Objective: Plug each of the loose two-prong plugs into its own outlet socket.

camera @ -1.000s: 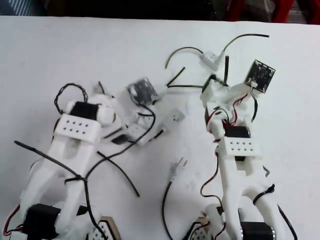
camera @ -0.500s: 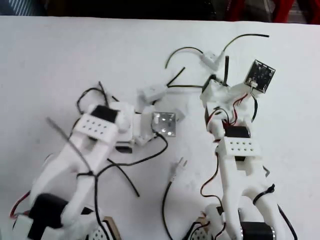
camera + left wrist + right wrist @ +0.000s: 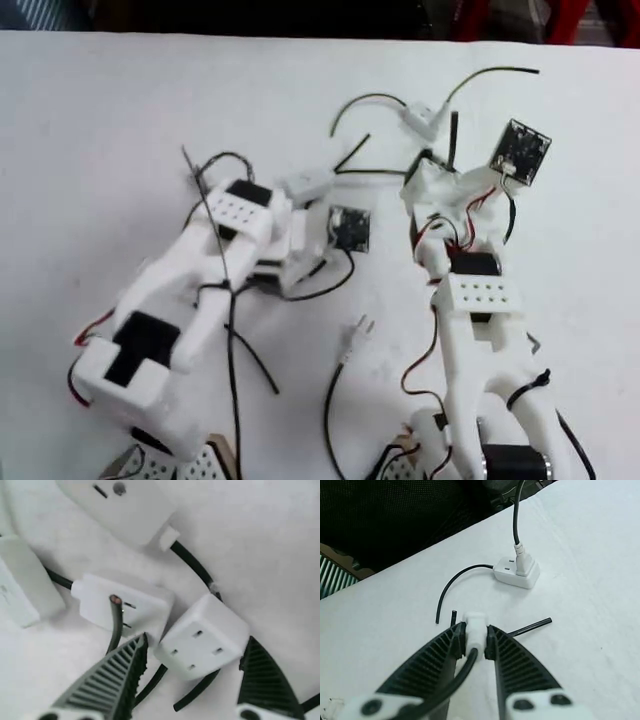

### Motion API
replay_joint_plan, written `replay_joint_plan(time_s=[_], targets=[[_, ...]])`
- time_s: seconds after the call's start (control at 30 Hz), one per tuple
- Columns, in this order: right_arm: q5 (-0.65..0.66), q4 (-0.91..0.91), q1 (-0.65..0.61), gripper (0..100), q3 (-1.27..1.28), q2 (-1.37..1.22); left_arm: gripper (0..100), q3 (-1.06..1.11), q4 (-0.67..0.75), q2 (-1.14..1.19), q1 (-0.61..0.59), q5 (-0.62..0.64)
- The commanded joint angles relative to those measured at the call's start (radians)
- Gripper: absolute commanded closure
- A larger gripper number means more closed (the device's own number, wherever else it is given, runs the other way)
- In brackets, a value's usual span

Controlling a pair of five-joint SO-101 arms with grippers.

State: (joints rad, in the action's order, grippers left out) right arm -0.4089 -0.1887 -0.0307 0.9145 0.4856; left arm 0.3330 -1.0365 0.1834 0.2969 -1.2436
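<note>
Socket-grab step, I'd say: left gripper (image 3: 196,641) wide open, white socket (image 3: 202,635) between its jaws, while right gripper (image 3: 475,628) pinches a plug (image 3: 474,619). Next: close squarely.

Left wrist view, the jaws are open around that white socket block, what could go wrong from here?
The socket block lies loose between the open left jaws; closing could skid or twist it instead of gripping. The bare-tipped wire and a second white socket sit right beside one jaw and might get pinched too. The black cable passing beneath the block could snag.
</note>
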Motion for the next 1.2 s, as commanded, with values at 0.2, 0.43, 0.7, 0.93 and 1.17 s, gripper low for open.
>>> replay_joint_plan(time_s=[0.2, 0.43, 0.7, 0.93, 1.17], targets=[[-0.002, -0.002, -0.01, 98.1, -0.041, 0.007, 74, -0.055, 0.015, 0.071, 0.024, 0.074], [-0.002, -0.002, -0.01, 98.1, -0.041, 0.007, 91, -0.055, -0.052, 0.016, 0.016, 0.17], [-0.002, -0.002, -0.01, 98.1, -0.041, 0.007, 92, -0.048, -0.112, -0.111, -0.058, 0.465], [-0.002, -0.002, -0.01, 98.1, -0.041, 0.008, 91, -0.043, -0.112, -0.125, -0.185, 0.624], [-0.002, -0.002, -0.01, 98.1, -0.041, 0.008, 73, -0.043, -0.157, -0.127, -0.209, 0.652]])
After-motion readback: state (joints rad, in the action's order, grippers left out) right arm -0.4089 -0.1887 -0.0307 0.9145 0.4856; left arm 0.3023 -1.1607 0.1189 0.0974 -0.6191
